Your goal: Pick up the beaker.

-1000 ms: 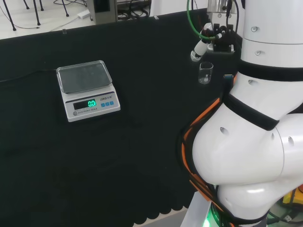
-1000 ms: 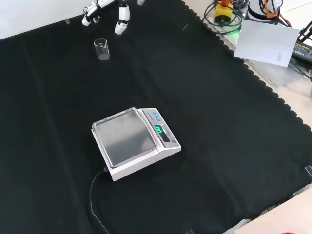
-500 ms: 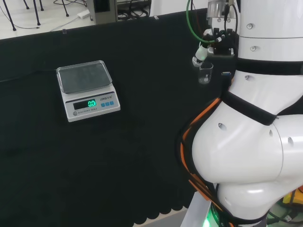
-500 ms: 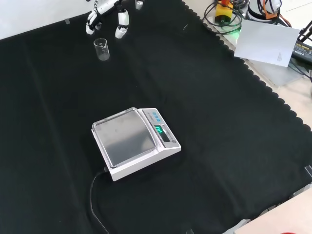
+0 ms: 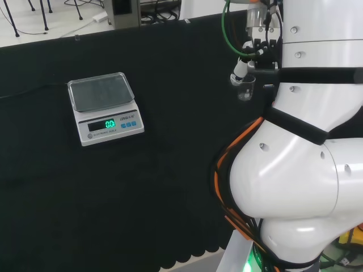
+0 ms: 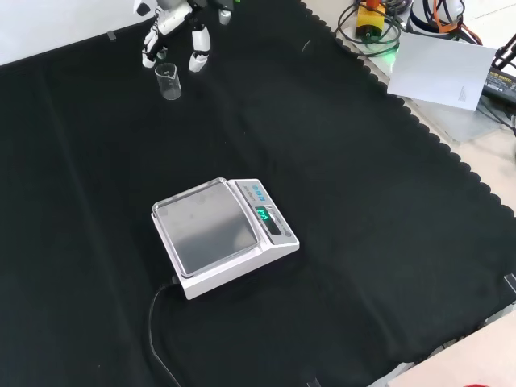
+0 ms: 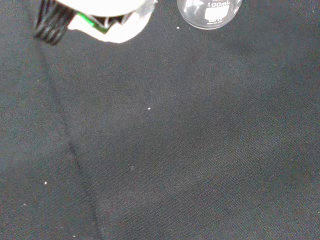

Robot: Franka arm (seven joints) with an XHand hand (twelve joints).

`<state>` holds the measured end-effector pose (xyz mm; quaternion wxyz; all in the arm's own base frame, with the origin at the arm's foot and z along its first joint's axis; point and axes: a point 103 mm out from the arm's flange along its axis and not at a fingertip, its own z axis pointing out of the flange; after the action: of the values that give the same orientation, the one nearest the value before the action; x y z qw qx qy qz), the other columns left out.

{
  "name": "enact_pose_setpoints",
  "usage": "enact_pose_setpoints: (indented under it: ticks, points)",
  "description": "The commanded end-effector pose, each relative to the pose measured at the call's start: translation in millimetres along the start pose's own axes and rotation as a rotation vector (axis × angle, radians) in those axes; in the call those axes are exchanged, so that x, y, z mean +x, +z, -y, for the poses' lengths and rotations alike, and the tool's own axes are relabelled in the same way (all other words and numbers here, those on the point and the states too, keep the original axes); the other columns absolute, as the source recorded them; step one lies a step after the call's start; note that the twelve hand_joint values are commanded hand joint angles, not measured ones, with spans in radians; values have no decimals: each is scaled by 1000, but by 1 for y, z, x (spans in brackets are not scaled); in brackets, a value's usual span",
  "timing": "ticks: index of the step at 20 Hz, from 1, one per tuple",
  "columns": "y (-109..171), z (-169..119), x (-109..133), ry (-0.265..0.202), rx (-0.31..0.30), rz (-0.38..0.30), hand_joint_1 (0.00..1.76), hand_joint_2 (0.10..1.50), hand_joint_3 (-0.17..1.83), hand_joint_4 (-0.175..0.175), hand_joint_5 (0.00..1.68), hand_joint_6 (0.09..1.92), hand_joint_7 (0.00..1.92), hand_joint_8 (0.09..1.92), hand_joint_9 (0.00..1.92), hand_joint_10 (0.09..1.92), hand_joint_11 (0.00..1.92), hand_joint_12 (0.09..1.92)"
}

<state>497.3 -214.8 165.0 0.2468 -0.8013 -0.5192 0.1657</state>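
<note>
Hand (image 6: 173,18) moved closer to beaker (image 6: 168,81) since earlier frame; fingertips now just beside its rim in front view, one each side. Fingers spread, relaxed, holding nothing. Beaker upright on black cloth (image 6: 363,210), clear, hard to see. Head view: beaker (image 5: 245,88) beside big white arm link, fingertip just above rim, palm hidden. Wrist view: beaker (image 7: 210,11) cut off at edge. Scale (image 6: 222,234) well apart.

Small clear glass beaker (image 6: 168,81), upright on the black cloth, apparently empty.
</note>
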Motion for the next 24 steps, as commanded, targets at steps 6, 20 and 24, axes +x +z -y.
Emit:
enact_pose_setpoints:
  ticks: [6,20,24]
  points:
    - [16,-19,3,13,77,37,925,513,728,36,265,87,70,611,326,777,237,1395]
    - [17,-15,0,23,58,46,980,519,734,40,272,87,62,617,341,796,288,1387]
    - [11,-9,27,18,-4,76,981,518,738,40,274,87,63,619,346,794,297,1380]
